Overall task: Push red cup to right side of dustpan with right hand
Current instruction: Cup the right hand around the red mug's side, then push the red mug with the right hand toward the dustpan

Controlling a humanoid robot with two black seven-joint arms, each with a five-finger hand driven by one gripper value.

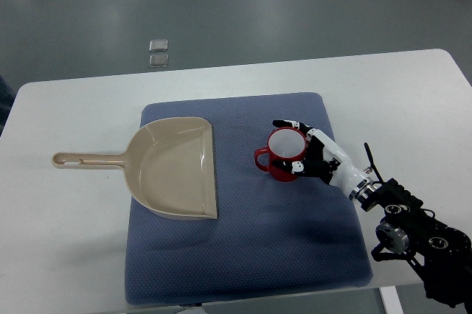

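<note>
- Red cup (284, 156) upright on the blue mat (243, 255), just right of frame centre, white inside, handle turned toward the beige dustpan (177, 170) at centre left.
- Already lying to the right of the dustpan's open edge, apart from it by a strip of bare mat.
- Right robot hand (310, 153) reaching in from the lower right corner, fingers curled loosely round the cup's right side, touching its wall and rim; hard to tell whether truly clamped or merely cupped against it.
- Left robot hand nowhere in the frame.
- For a clean push: contact kept low on the cup wall rather than at the rim, to avoid tipping on the soft mat.
- Motion best slow and level, since the cloth may drag at the base.
- Worth stopping short of the dustpan's lip, leaving the cup standing on the mat beside it.
- White counter (66, 270) under everything.
</note>
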